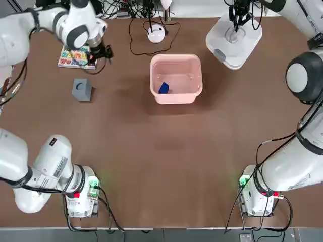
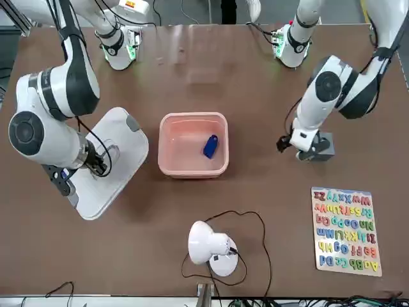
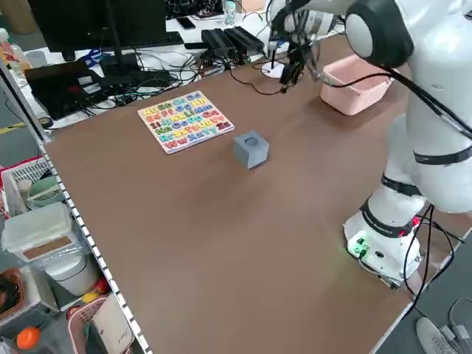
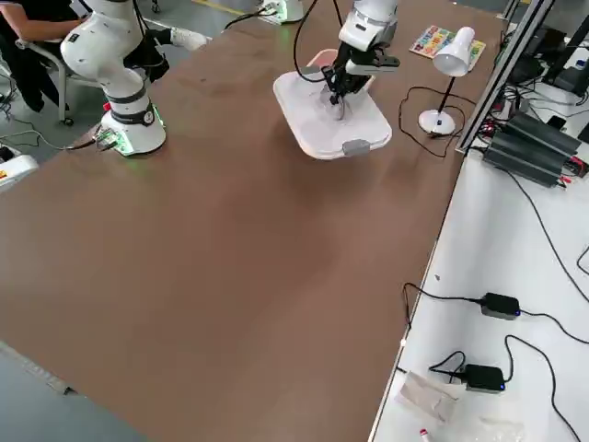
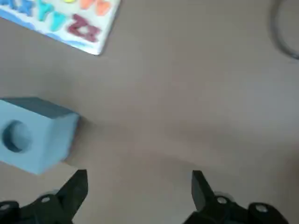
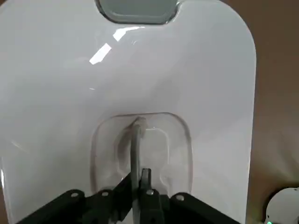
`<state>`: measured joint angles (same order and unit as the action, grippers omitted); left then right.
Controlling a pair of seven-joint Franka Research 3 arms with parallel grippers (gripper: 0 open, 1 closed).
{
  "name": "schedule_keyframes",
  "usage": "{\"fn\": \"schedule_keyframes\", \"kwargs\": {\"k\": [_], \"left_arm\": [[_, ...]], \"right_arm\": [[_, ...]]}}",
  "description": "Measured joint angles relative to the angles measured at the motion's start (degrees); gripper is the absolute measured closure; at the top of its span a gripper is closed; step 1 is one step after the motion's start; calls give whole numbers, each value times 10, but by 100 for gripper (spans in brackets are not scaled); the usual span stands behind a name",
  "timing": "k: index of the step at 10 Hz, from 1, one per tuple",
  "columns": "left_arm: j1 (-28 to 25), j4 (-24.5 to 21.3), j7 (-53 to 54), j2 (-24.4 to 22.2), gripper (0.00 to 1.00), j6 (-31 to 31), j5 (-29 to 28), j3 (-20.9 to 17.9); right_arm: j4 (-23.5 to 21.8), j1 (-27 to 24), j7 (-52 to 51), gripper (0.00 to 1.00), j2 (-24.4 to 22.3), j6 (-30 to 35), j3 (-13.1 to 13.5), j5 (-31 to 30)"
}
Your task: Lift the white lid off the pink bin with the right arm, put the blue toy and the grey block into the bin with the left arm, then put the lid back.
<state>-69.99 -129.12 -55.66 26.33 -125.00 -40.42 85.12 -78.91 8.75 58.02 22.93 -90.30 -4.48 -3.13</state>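
Observation:
The pink bin (image 1: 176, 57) stands open at the table's middle back, and the blue toy (image 1: 163, 87) lies inside it. The white lid (image 1: 233, 35) is off the bin, at the back right. My right gripper (image 1: 237, 22) is shut on its clear handle (image 6: 139, 135); I cannot tell whether the lid touches the table. On the left side of the table sits the grey block (image 1: 82, 89), dimple up. My left gripper (image 5: 139, 184) hovers open above the table beside the grey block (image 5: 32, 133), which lies outside its fingers.
A colourful alphabet puzzle board (image 1: 75, 56) lies at the back left, behind the block. A small white lamp (image 1: 156, 33) with a black cable stands behind the bin. The arms' bases (image 1: 81, 194) sit at the near edge.

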Motion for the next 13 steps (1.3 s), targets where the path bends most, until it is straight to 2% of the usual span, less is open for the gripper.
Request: {"fn": "schedule_keyframes", "kwargs": {"k": [3, 5, 7, 10, 13], "left_arm": [[-144, -80, 61, 29, 6, -100, -97, -11], [-186, -113, 75, 63, 8, -166, -157, -64], [-186, -116, 76, 93, 8, -172, -169, -75], [-150, -116, 62, 94, 8, -171, -169, -73], [-104, -110, 52, 89, 13, -139, -175, -92]], "right_arm": [[0, 0, 0, 92, 0, 0, 0, 0], [0, 0, 0, 92, 0, 0, 0, 0], [0, 0, 0, 92, 0, -1, 0, 0], [0, 0, 0, 92, 0, -1, 0, 0], [0, 0, 0, 92, 0, -1, 0, 2]]}}
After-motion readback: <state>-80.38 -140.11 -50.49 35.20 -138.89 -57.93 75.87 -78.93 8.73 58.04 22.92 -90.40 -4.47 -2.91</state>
